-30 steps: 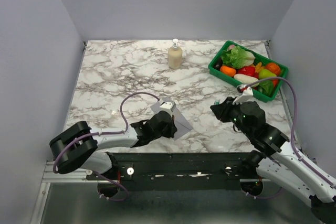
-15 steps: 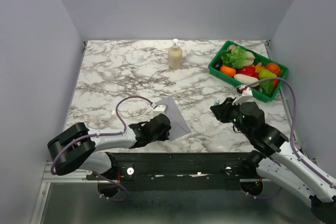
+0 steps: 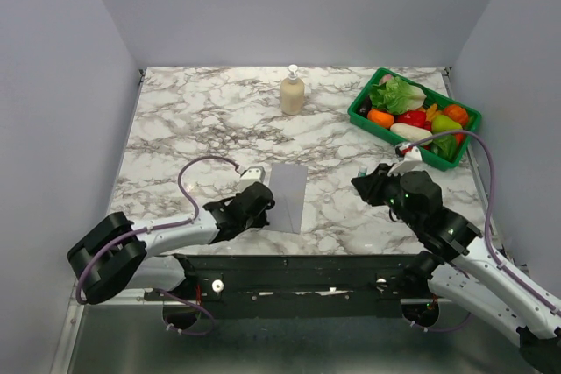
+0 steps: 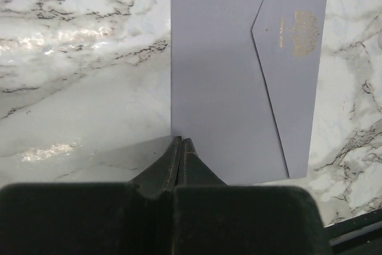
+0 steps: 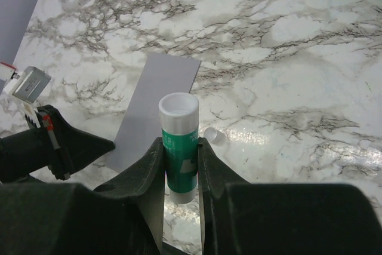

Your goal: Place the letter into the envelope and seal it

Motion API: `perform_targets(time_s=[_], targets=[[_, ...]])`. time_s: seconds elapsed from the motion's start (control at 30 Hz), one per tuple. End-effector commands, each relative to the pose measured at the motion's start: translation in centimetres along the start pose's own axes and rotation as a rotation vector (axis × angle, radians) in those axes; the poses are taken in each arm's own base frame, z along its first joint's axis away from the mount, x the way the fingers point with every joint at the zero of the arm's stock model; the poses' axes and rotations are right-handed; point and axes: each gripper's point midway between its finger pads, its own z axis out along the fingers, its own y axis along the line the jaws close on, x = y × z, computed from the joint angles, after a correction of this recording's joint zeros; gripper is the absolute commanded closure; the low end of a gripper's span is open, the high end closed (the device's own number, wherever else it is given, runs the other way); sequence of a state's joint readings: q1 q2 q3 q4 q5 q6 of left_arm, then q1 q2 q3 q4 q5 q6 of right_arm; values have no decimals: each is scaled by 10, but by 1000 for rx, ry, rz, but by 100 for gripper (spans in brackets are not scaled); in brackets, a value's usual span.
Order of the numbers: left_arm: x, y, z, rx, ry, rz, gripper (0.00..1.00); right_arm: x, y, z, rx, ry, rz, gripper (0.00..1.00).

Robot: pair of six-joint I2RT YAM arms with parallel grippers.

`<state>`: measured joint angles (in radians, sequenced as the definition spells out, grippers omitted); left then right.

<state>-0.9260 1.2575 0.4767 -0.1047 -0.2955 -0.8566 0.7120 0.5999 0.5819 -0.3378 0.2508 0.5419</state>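
The left tool [image 4: 181,141], its jaws pressed together, touches the left edge of the envelope [image 4: 227,76], seemingly to straighten it on the counter [image 4: 77,88]. The right tool [image 5: 179,147] grips an uncapped glue stick [image 5: 179,126] upright, likely readied for sealing. The letter is unseen, probably already inside.

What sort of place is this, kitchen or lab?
Probably a lab test cell, not a kitchen: a marble-look table boxed in by plain grey walls, a bin of prop-like vegetables, and a metal frame at the near edge.
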Motion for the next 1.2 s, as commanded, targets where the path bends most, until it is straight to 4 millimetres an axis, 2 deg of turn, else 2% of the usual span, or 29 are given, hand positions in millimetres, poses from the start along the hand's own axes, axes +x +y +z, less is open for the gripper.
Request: perform_targets(time_s=[0.0, 0.13, 0.3, 0.4, 0.43, 0.5, 0.57, 0.67, 0.7, 0.8, 0.83, 0.87, 1.0, 1.1, 1.13, 1.17], targets=[[-38, -20, -16, 76, -113, 54, 100, -6, -4, 0, 22, -34, -1, 99], [-63, -45, -32, 182, -193, 73, 100, -3, -8, 1, 35, -28, -5, 99], [-87, -69, -52, 303, -287, 77, 100, 16, -13, 10, 45, 23, -29, 99], [-94, -83, -61, 386, -325, 99, 100, 27, -8, 19, 10, 41, -14, 99], [-95, -84, -63, 400, -334, 101, 100, 24, -4, 23, -7, 22, 0, 99], [-96, -88, -65, 423, -345, 112, 96, 35, -3, 29, -16, 38, 25, 99], [-95, -89, -65, 433, -343, 125, 92, 33, 6, 36, -66, 8, 44, 99], [-90, -86, -60, 437, -337, 122, 70, 32, 16, 44, -158, -76, 70, 99], [-91, -90, -61, 467, -344, 116, 62, 38, 13, 47, -166, -88, 84, 99], [-88, -85, -54, 488, -337, 86, 50, 45, 10, 54, -207, -163, 113, 99], [-85, -85, -52, 499, -326, 80, 49, 36, 15, 54, -240, -213, 128, 99], [-81, -82, -49, 497, -316, 78, 49, 45, 10, 55, -233, -209, 126, 99], [-78, -80, -44, 504, -314, 82, 49, 53, 9, 62, -256, -228, 130, 99], [-80, -77, -43, 498, -319, 94, 49, 50, 12, 64, -285, -270, 144, 99], [-81, -76, -43, 496, -322, 92, 49, 40, 17, 62, -310, -314, 155, 99], [-81, -76, -43, 496, -321, 95, 49, 46, 14, 67, -298, -300, 153, 99]])
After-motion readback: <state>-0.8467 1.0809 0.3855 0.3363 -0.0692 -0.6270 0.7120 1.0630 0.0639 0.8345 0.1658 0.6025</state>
